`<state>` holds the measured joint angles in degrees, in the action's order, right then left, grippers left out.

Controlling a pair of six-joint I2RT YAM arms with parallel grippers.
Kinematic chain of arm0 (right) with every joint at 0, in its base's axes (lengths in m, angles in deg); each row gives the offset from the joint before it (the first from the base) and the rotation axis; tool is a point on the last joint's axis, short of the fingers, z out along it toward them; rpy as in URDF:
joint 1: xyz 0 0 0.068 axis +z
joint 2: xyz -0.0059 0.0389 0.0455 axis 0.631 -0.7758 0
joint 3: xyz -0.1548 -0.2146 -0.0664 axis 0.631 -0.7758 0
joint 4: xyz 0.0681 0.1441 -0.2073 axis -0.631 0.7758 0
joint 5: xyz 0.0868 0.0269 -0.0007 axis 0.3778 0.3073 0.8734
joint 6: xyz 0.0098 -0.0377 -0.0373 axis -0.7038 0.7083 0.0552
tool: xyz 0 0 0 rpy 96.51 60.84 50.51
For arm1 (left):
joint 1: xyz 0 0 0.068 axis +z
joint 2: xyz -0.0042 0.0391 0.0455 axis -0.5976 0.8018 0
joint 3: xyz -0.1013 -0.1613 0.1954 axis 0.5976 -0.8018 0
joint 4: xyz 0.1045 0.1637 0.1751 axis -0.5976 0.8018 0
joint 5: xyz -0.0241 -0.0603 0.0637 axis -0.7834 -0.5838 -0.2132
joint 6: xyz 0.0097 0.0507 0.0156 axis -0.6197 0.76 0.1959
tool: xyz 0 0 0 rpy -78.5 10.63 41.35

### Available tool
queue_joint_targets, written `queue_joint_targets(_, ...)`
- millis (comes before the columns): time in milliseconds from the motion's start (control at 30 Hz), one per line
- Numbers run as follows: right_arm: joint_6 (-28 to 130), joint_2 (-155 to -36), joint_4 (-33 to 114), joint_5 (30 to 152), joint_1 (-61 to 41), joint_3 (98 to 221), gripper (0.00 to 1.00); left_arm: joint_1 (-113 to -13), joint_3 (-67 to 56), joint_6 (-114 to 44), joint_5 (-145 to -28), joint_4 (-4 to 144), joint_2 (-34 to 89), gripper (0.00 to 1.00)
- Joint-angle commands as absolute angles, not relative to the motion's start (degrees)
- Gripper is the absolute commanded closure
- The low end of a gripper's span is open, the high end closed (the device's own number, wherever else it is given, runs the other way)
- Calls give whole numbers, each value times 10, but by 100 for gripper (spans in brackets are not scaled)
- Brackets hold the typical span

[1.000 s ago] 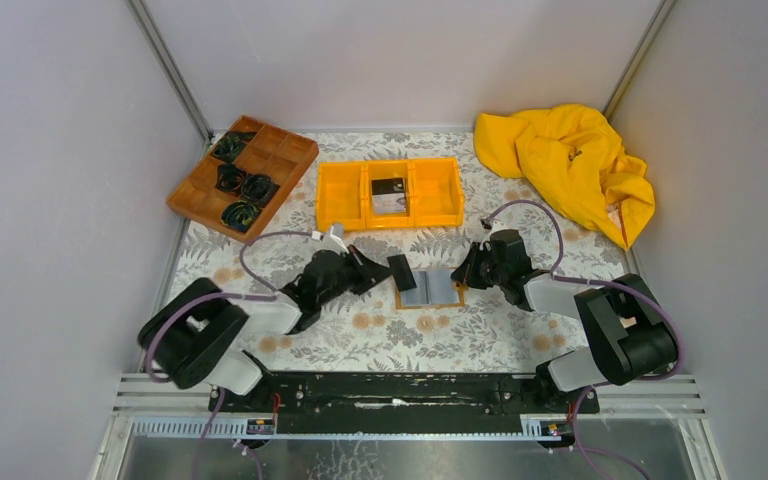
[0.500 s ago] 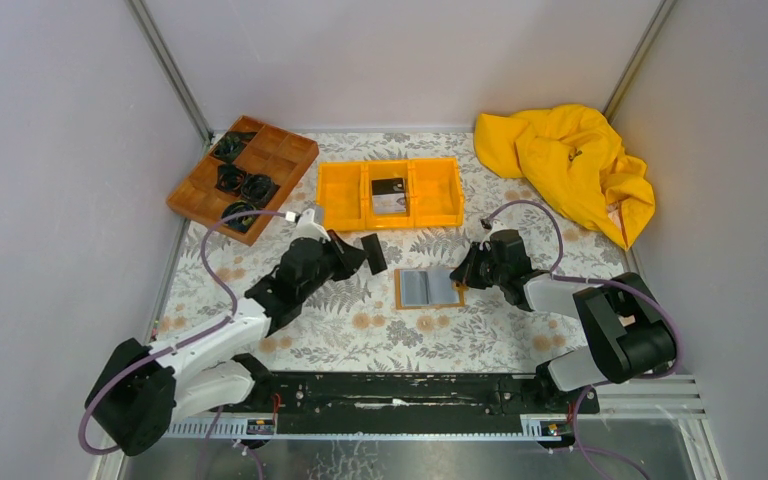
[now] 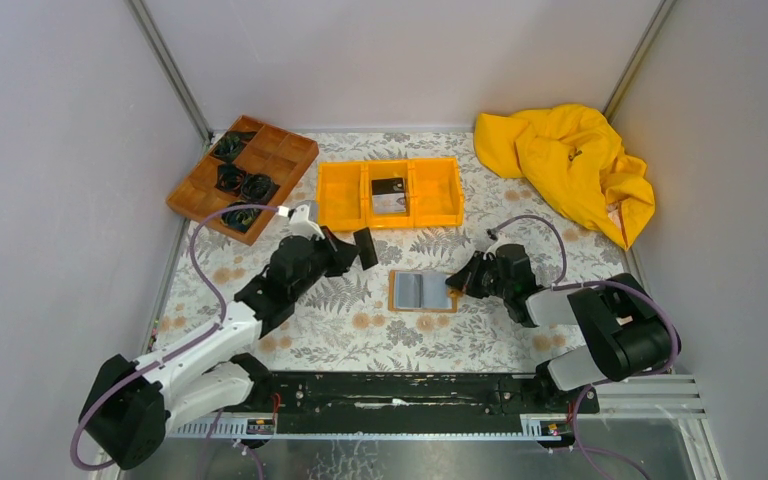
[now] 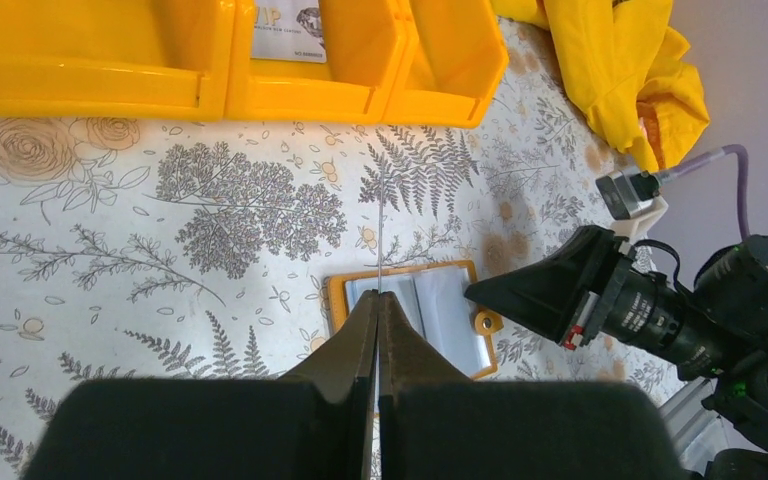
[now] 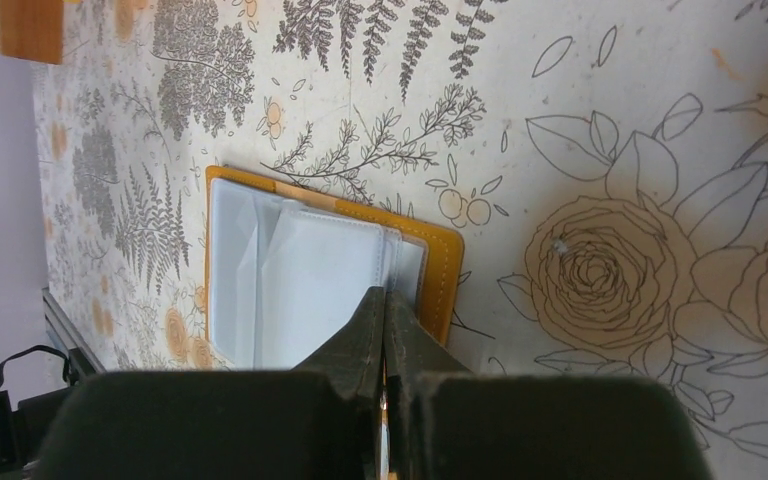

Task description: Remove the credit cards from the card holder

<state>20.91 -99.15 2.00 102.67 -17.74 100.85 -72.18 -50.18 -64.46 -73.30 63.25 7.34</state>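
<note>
A small orange-tan card holder lies open and flat near the middle of the table, its pale grey-blue pockets facing up. The right gripper reaches in low from the right, with its jaws together and its tips on the holder's right edge beside the round snap. Whether they pinch a pocket sleeve cannot be told. To the holder's left and apart from it, the left gripper hangs above the table with its jaws clamped on a black card, which is held on edge. In the left wrist view this card shows only as a thin line. Behind the holder sits an orange bin with three compartments. Its middle one holds a printed card with large letters ending in "IP" and, beneath them, a line of print too small to read. A brown wooden tray stands at an angle in the far left corner, and several of its cells hold black coiled items. A crumpled yellow cloth fills the far right corner. The tabletop has a grey and tan print of ferns and roses. Nothing lies between either gripper and the holder.
</note>
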Motion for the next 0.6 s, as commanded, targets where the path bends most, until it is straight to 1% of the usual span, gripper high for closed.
queue_joint_targets(0,187,-970,-11,1027,-171,983,100,-712,-458,-623,-754,610,113,100)
queue_joint_targets(233,211,-928,24,979,-171,986,100,-702,-447,-601,-809,568,148,100)
queue_joint_targets(333,237,-886,18,986,-171,976,99,-684,-457,-592,-854,532,159,100)
queue_joint_targets(400,248,-847,15,982,-171,966,98,-675,-471,-616,-875,498,168,100)
queue_joint_targets(500,273,-775,29,979,-171,960,95,-668,-505,-657,-929,401,187,100)
queue_joint_targets(567,282,-726,44,983,-171,960,89,-667,-523,-664,-942,355,208,100)
